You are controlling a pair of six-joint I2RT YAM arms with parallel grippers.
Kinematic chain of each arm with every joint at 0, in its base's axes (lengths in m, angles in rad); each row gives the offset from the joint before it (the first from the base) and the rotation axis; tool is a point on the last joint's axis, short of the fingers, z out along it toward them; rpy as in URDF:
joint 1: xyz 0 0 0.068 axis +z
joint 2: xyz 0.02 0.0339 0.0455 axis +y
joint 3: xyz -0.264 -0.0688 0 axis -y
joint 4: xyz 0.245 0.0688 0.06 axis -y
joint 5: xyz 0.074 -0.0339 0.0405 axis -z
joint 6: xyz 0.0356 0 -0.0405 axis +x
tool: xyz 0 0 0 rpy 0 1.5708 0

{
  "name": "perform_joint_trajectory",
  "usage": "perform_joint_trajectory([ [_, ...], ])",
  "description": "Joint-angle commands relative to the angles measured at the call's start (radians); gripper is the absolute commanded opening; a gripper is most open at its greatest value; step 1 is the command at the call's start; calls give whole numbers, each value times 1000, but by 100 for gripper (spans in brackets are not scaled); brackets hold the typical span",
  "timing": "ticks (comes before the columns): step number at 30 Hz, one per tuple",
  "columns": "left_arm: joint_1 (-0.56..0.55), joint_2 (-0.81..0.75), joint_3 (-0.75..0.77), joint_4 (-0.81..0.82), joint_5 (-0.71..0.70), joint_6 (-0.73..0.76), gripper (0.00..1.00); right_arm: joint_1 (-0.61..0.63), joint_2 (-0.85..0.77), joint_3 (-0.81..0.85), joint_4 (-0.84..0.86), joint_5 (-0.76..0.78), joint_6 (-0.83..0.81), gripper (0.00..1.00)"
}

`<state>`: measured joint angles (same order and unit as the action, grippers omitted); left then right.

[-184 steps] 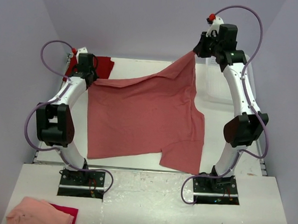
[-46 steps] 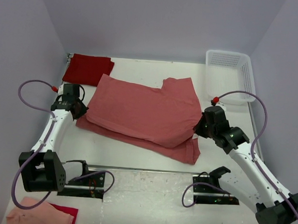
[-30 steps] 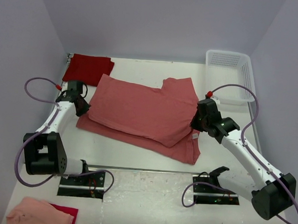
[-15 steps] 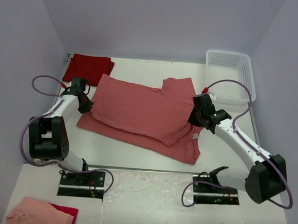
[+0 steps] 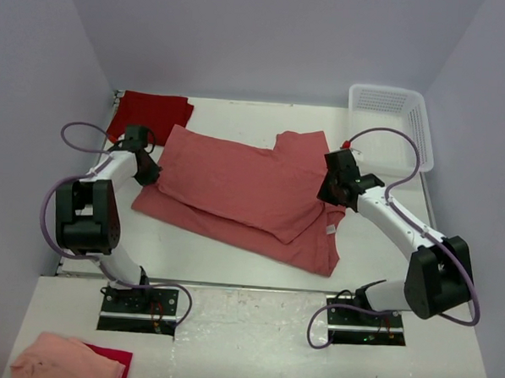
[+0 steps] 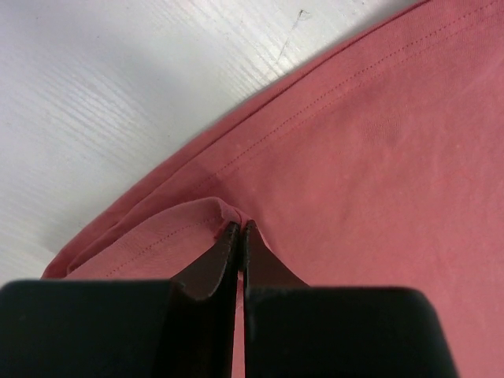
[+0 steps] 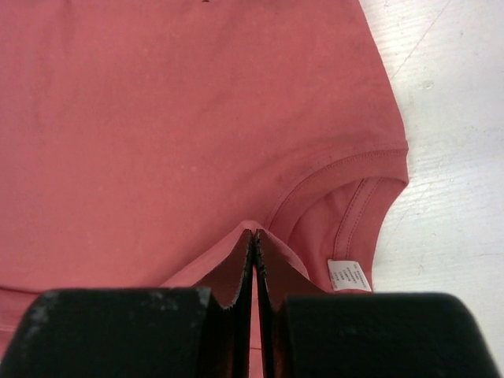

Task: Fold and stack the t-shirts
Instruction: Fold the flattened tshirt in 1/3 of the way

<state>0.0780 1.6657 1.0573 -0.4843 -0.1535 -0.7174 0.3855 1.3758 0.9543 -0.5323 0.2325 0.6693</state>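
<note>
Salmon t-shirt point(image 5: 236, 184): lay folded double mid-counter point(image 5: 190, 255); long axis ran left to right, slanting nearer toward the right end.
Neck label point(image 7: 349, 276): at the shirt's right end, beside the collar.
Left tool point(image 6: 239, 230): pressed together, pinching a small ridge of cloth at the shirt's left edge.
Right tool point(image 7: 253, 235): pressed together, pinching a raised pleat beside the collar, at the right end.
Key relation: the shirt spanned the gap between the tools, one at each short end, with the cloth lying inward from each.
Crimson t-shirt point(image 5: 150, 116): folded in the far-left corner, just beyond the left tool and well apart from the right one.
Nearer arm: the left, for the crimson shirt.
Judgement: the next fold likely ran along the long axis, so the right end had farther to travel.
Risk: a thin pinch could slip from either tool.
</note>
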Motion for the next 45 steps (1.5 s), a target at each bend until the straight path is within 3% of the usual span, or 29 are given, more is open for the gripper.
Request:
perform_joint_trajectory([
  [1, 2, 19, 43, 38, 2, -7, 0, -4, 25, 57, 41, -2, -17, 0],
  [13, 2, 26, 41, 23, -44, -56, 0, -26, 86, 81, 55, -1, -39, 0],
  [17, 2, -13, 20, 42, -64, -73, 16, -43, 85, 83, 58, 1, -45, 0],
  [25, 0, -99, -55, 147, -63, -74, 25, -73, 108, 103, 61, -10, -54, 0],
  [30, -1, -127, -51, 162, -81, -71, 48, -80, 166, 150, 64, -22, -57, 0],
  [34, -10, -150, -54, 161, -80, -70, 54, -91, 224, 199, 64, -21, -63, 1],
  [35, -17, -173, -59, 159, -84, -68, 54, -92, 236, 216, 63, -24, -72, 6],
  [38, -26, -237, -94, 153, -78, -56, 54, -94, 249, 228, 61, -22, -76, 44],
  [39, -29, -254, -103, 148, -78, -54, 54, -94, 238, 227, 64, -22, -76, 65],
  [42, -35, -322, -146, 144, -89, -28, 54, -94, 209, 218, 72, 2, -95, 80],
  [45, -35, -345, -171, 141, -119, 18, 53, -88, 163, 210, 63, -50, -145, 79],
])
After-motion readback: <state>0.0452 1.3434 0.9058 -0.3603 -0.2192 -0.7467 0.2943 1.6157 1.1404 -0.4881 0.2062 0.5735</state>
